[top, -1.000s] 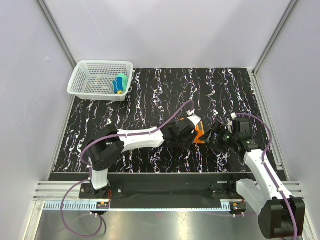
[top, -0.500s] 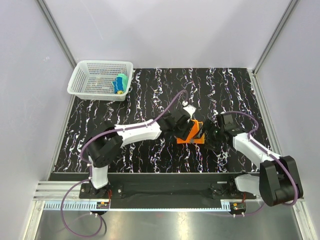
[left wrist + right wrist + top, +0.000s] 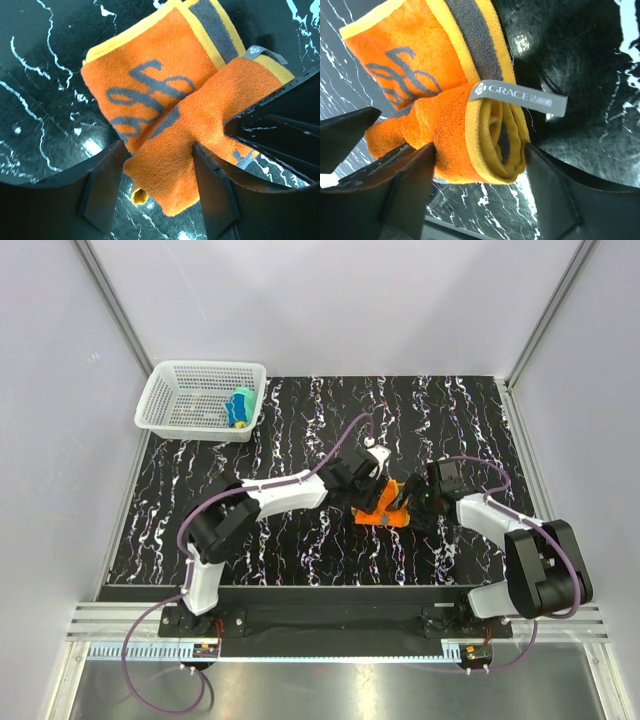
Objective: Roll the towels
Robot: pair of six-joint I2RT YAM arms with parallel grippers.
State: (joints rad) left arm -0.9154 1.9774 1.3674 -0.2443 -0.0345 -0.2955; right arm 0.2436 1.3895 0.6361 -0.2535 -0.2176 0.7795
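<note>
At mid-bench, the orange towel was down and half rolled

Far left, in the back corner, the white mesh basket [image 3: 160, 405] held the yellow towel [image 3: 239, 408], bundled with mostly blue showing, well apart from the work. A second before, the orange towel [image 3: 383, 510] had lain between the arms in about the same place. Both arms had since swung inward and back, and it still lay on the bench [image 3: 280, 430], one flat panel with grey lettering spread out and the rest turned over into a loose roll.

The left tool [image 3: 157, 150] straddled one end of that roll, a finger against each side, gripping it. The right tool [image 3: 479, 150] had narrowed onto the opposite end, just below the grey label [image 3: 517, 97], its fingers against the roll's flanks and gripping too by the look of it. This towel seemed about midway through rolling, with the flat panel yet to be wound in.

The tools sat nearly nose to nose, leaving little slack between them. Open bench lay behind and to the left, and the bench's right and front edges stood well clear.
</note>
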